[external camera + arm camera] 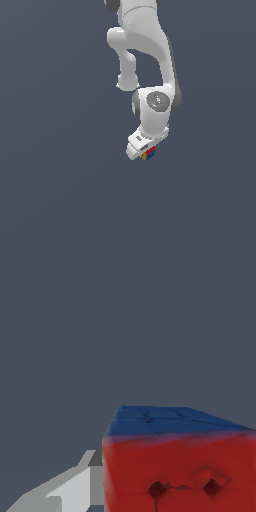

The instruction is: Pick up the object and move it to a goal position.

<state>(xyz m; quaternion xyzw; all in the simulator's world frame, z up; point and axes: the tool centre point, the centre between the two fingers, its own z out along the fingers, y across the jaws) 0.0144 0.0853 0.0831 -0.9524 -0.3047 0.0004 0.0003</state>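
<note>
The object [149,153] is a tiny cube with red, blue and yellow faces, sitting at the tip of the white gripper [146,152] just below the middle of the exterior view. In the wrist view the object [175,466] fills the near corner, showing a red face with two dark pits and a blue face above it. One grey-white finger [75,491] rests flush against its side. The other finger is outside the picture. The gripper looks shut on the cube.
The white arm [150,60] reaches down from the exterior view's top middle. Everything around it is a flat, uniform dark grey-blue surface [50,175] with no other objects or edges showing.
</note>
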